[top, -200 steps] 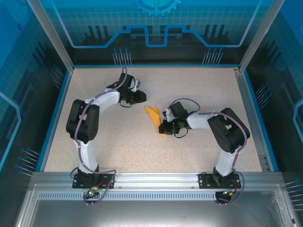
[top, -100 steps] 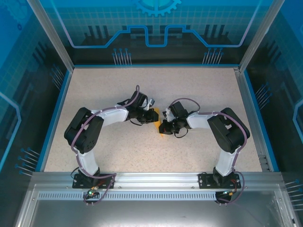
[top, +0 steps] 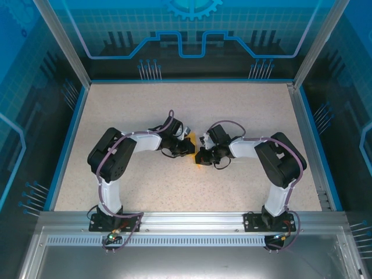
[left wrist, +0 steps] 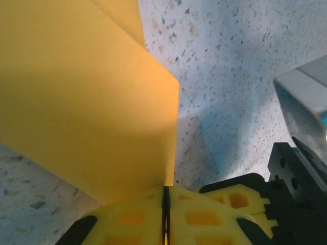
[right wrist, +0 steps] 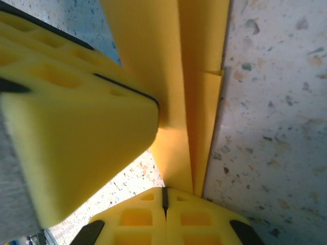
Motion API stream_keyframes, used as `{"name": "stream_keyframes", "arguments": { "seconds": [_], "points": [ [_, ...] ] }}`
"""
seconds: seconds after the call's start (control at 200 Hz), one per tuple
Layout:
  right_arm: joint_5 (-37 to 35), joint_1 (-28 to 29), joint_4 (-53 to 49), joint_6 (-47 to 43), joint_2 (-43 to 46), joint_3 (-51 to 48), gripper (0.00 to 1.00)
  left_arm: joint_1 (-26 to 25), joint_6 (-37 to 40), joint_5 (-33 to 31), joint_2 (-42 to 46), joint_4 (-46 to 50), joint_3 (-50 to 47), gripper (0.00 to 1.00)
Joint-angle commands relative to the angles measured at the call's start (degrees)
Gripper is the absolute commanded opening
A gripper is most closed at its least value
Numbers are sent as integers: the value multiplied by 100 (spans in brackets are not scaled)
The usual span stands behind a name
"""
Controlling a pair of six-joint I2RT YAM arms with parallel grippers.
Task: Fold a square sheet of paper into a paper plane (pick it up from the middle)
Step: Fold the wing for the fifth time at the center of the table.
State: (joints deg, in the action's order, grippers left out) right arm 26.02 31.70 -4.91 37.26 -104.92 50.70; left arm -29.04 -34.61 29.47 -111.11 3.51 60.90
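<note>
The paper plane [top: 189, 138] is a narrow folded strip of orange-yellow paper in the middle of the table, mostly covered by both grippers. My left gripper [top: 187, 145] is shut at its middle; in the left wrist view the folded edge [left wrist: 87, 92] runs straight into the closed yellow fingers [left wrist: 165, 190]. My right gripper [top: 199, 157] is shut at the near end, where the creased layers [right wrist: 194, 76] meet its closed fingertips [right wrist: 164, 194]. A yellow finger of the left gripper [right wrist: 76, 127] presses the paper close above.
The speckled table [top: 133, 174] is ringed by a blue rim [top: 70, 139] and metal frame posts. The two grippers stand nearly tip to tip; the right arm's black body [left wrist: 291, 173] shows beside the left fingers.
My left arm swung in from the back left to the paper and closed its fingers at the middle. The right gripper and the paper stayed in place.
</note>
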Motion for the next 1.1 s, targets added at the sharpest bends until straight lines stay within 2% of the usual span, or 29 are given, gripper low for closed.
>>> {"name": "stream_keyframes", "arguments": {
  "seconds": [0.0,0.43,0.82,1.095],
  "points": [
    [-511,10,-1179,27,-521,-350,1,-57,-33,287,-163,-74,27,11],
    [-781,11,-1431,-23,-556,-397,1,65,580,-808,-522,842,517,12],
    [-887,0,-1522,-69,-587,-466,1,925,817,-727,-920,1263,1272,12],
    [-873,-14,-1515,-69,-625,-488,0,1320,745,-864,-1284,1521,1825,13]
  ]
}}
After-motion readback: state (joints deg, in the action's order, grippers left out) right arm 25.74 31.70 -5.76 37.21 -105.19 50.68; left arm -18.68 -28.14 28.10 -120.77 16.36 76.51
